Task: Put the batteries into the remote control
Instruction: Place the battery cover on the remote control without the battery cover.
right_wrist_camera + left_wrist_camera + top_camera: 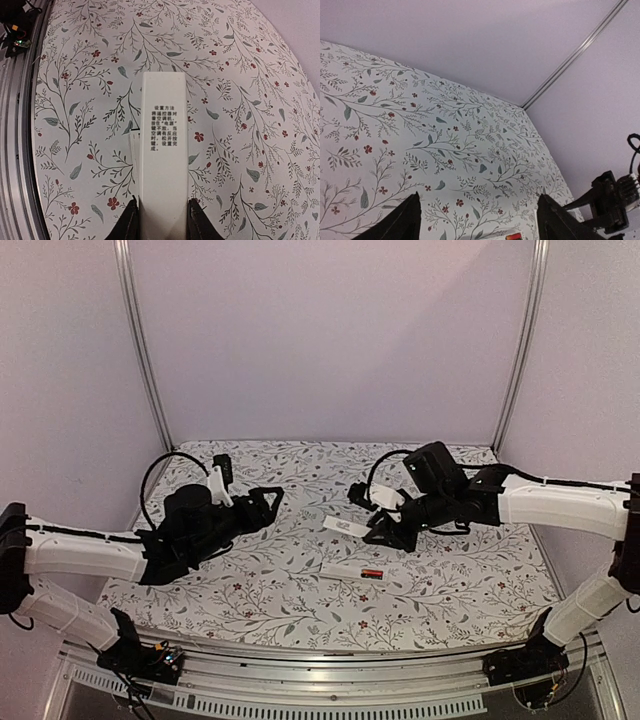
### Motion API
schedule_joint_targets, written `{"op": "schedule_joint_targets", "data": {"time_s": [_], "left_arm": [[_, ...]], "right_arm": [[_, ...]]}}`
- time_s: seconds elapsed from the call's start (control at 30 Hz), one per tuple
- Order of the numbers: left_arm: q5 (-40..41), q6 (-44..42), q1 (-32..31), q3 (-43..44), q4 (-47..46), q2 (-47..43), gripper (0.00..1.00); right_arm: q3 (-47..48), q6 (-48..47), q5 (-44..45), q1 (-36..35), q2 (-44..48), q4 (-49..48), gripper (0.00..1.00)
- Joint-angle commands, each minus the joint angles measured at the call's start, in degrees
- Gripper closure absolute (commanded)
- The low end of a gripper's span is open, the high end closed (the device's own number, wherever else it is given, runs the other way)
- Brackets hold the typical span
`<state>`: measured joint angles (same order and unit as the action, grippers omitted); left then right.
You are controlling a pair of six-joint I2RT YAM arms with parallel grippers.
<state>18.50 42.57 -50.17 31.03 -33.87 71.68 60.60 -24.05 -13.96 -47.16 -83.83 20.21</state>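
Overhead: the remote control (345,570) lies left-to-right on the desk (250,590), a battery (373,573) at its right end. It sits nearer my right tool (382,532) than my left.

Left wrist: left tool (479,222) spread, empty.

Right wrist: right tool pinches the cover strip (162,150) lengthwise.

Left arm (85,555): reached forward, held raised. Left gripper (479,212): jaws stood wide apart, empty. Right arm (560,505): extended inward. Right gripper (162,217): clamped a white printed strip (162,125).
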Motion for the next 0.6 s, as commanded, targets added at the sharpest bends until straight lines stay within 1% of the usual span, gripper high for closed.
{"op": "schedule_joint_targets", "data": {"time_s": [0.0,0.1,0.23,0.4,0.47,0.57], "left_arm": [[-3.31,3.34,1.03,-1.07,4.54,5.98,0.21],[-6.55,4.44,1.04,-1.37,2.88,10.26,0.21],[-11.43,4.36,1.01,-2.7,-2.14,14.77,0.23],[-18.73,4.09,1.04,-0.37,-2.97,21.12,0.26],[-20.96,4.17,1.04,0.08,-4.17,22.58,0.27],[-21.91,3.53,0.98,0.5,-4.89,22.67,0.28]], "right_arm": [[2.26,-4.82,-2.66,-0.01,-6.84,6.69,1.0],[3.14,-6.25,-2.51,-0.04,-10.72,8.19,1.0],[2.86,-7.2,-2.77,-0.12,-12.65,6.5,1.0],[4.64,-8.25,-2.46,-0.74,-15.37,6.33,1.0],[4.49,-8.68,-1.68,-0.91,-16.16,6.22,1.0],[3.9,-8.65,-1.09,-1.01,-17.01,5.31,1.0]]}}
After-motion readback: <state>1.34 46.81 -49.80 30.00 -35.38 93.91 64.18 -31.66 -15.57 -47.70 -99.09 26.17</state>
